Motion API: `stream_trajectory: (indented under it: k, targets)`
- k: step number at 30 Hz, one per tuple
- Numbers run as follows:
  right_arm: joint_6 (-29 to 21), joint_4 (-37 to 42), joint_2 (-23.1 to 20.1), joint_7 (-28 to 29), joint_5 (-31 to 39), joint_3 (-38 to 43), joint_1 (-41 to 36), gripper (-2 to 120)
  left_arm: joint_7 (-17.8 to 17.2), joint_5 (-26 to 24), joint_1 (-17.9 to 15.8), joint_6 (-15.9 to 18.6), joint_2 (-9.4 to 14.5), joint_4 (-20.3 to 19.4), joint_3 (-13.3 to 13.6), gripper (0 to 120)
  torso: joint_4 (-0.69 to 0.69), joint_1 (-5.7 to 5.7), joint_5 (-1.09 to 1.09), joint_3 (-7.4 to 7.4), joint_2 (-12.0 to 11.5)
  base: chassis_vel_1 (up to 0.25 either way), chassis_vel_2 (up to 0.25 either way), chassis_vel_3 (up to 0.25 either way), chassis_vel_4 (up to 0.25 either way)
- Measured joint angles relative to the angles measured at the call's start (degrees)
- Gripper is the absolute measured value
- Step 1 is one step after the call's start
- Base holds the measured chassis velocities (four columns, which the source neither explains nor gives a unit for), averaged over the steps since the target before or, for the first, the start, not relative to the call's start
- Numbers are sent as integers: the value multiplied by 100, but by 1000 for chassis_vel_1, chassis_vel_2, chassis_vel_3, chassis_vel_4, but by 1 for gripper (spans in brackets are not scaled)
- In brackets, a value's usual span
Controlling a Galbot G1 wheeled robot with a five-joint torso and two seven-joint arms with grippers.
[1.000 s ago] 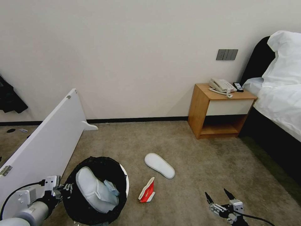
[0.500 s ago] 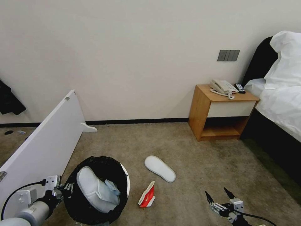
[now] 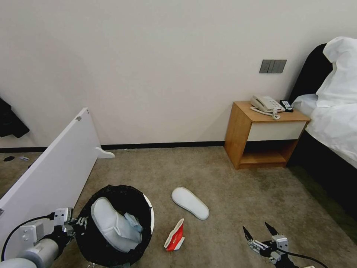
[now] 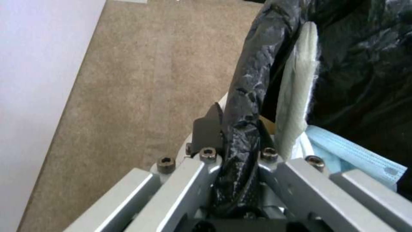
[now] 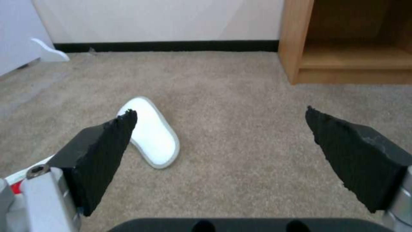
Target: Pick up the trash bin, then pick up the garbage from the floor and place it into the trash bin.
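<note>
The trash bin point(image 3: 145, 208), lined with a black bag, sits at the near left, its mouth tipped toward the camera; the left gripper point(image 3: 76, 225) is clamped on its rim, and in the left wrist view the fingers point(image 4: 208, 130) pinch the folded black liner point(image 4: 247, 96) between them. Inside lies one white slipper point(image 3: 111, 223), its long axis running from far left to near right, with a pale blue face mask point(image 3: 132, 222) beside it. A second white slipper point(image 3: 190, 203) lies sole-flat on the carpet point(image 3: 223, 178) right of the bin, its long axis likewise running far left to near right. Nearer, a red-and-white carton point(image 3: 175, 235) stands on edge; no writing is readable on it. The right gripper point(image 3: 259, 232) hovers at the near right, spread wide and holding nothing.
</note>
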Motion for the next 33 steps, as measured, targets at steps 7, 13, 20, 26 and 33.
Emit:
stream_trajectory:
  k: [7,13,20,26,33]
  targets:
    - [0,1,0,-7,0,1,-2,100,-6,-6,-6,3,6,-11,2,2,0,0,0,0,0,0,0,0,0]
    - [43,-2,19,-4,-36,2,-3,100,-19,-5,-19,6,1,-11,33,2,0,0,0,0,0,-20,20,31,-23]
    - [88,77,10,30,34,31,-87,100,-33,-9,-31,10,43,7,91,2,0,0,0,0,0,0,0,0,0]
    - [48,-159,-76,60,418,19,-21,100,-125,-283,-89,71,265,35,148,2,0,0,0,0,0,0,0,0,0]
    - [316,-581,48,-134,469,113,273,100,-123,-387,65,115,402,85,169,2,1,0,0,0,0,0,0,0,0]
